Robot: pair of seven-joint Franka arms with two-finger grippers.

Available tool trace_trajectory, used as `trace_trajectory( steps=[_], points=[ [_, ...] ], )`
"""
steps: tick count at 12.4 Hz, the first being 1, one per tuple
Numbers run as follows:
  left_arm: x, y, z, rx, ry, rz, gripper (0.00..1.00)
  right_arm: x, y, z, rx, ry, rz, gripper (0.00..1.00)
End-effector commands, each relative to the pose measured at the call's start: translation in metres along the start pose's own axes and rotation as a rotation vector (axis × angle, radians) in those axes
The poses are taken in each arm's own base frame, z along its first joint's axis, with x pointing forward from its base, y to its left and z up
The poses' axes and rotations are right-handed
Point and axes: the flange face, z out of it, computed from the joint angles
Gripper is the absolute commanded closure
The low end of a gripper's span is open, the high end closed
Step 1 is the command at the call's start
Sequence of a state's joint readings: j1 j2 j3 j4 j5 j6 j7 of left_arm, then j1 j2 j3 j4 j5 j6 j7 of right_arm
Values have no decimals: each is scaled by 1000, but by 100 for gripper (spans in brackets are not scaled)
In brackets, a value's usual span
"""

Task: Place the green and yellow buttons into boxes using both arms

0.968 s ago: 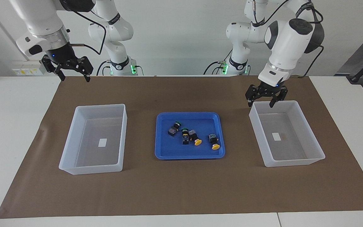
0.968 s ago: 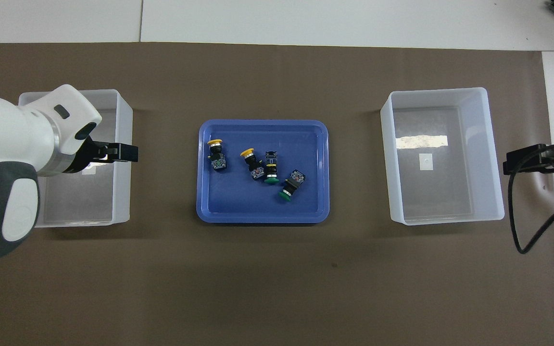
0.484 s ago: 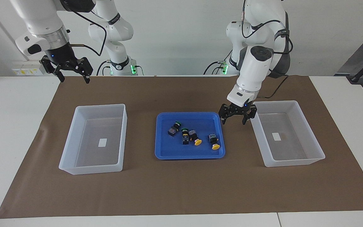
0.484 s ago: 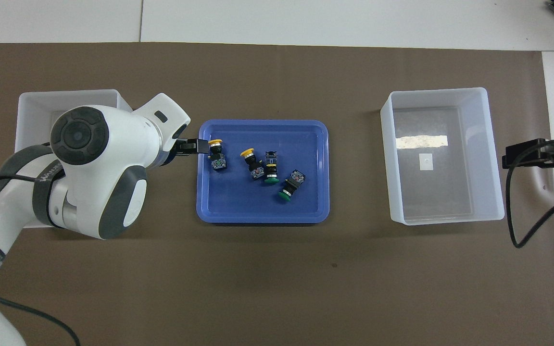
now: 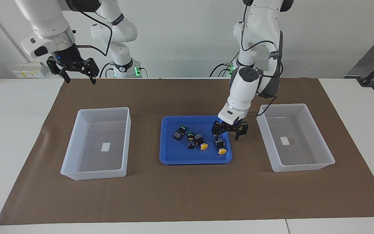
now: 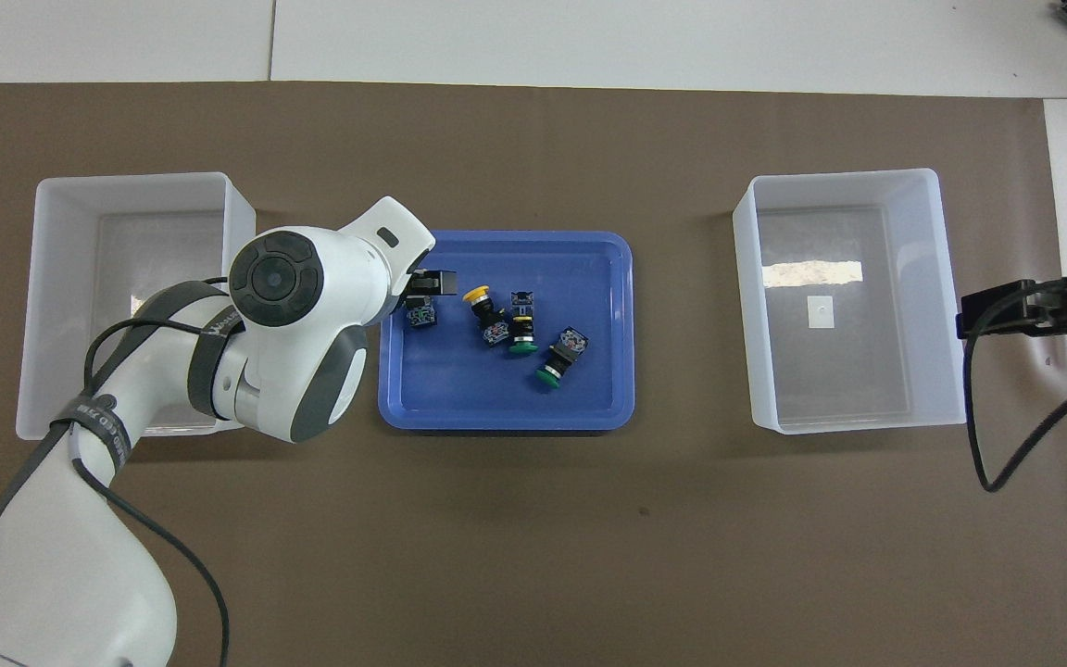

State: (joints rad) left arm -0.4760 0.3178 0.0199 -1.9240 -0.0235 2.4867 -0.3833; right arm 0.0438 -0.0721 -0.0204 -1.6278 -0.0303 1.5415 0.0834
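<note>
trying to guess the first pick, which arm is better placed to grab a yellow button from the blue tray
Left. The left gripper hangs open directly over the yellow button at the blue tray's edge nearest it. The right gripper waits raised near the mat's edge, away from the tray.

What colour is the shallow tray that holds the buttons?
Blue; the tray shows best in the overhead view.
</note>
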Motion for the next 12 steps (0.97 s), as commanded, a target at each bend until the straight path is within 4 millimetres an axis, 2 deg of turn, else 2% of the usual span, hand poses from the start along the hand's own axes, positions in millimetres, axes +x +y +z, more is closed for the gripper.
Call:
trace_trajectory(
  steps=[1,2,6,9,12],
  points=[
    [5,10,12,-2,23,-12,0,-8,-1,0,-2,1,15,0],
    [3,17,20,-9,35,-26,0,-10,-2,0,2,-7,16,0],
    [-4,22,42,-15,40,-36,0,-8,-5,1,31,-4,19,0],
    [-5,26,45,-22,48,-69,0,-9,-17,4,35,2,-4,0],
    [-10,22,49,-12,34,-60,0,-14,-19,5,31,-30,-8,0]
  ],
)
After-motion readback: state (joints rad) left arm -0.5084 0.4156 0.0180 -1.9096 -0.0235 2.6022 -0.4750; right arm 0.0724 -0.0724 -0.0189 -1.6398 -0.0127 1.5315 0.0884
